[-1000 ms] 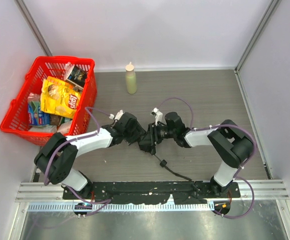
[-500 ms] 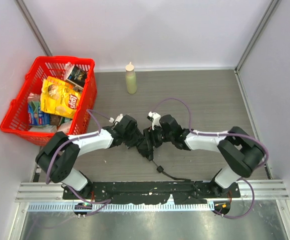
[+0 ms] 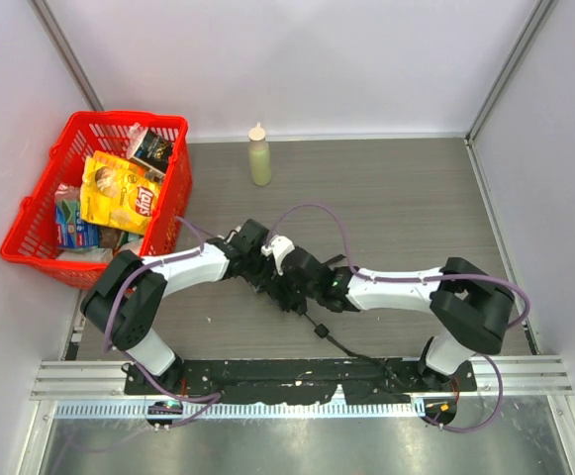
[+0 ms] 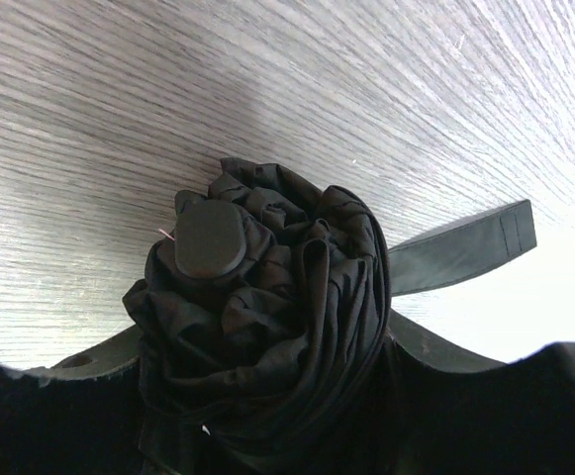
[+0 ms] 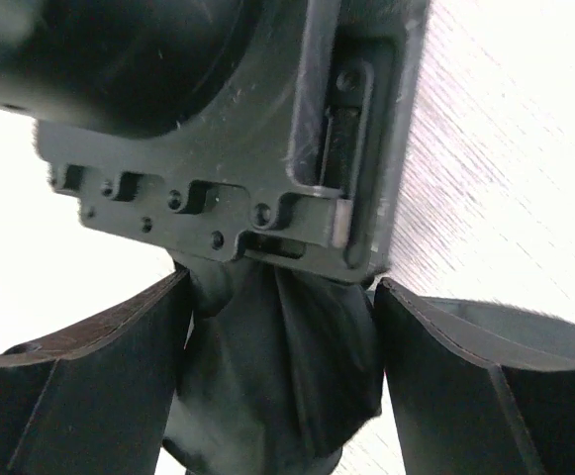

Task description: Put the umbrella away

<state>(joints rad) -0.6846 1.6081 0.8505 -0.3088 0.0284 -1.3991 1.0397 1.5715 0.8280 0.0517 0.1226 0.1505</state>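
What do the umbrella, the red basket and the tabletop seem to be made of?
The umbrella is thin black fabric, faint sheen, bunched in soft folds; its round cap looks like smooth hard plastic. The basket is red open lattice, probably moulded plastic. The tabletop is grey with fine streaked grain, likely wood-look laminate.

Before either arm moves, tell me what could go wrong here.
The left hand and right hand sit nose to nose on the umbrella, so either could knock the other. The fabric is bunched loose and may slip out or unfurl. A thin cord trails out and may snag.
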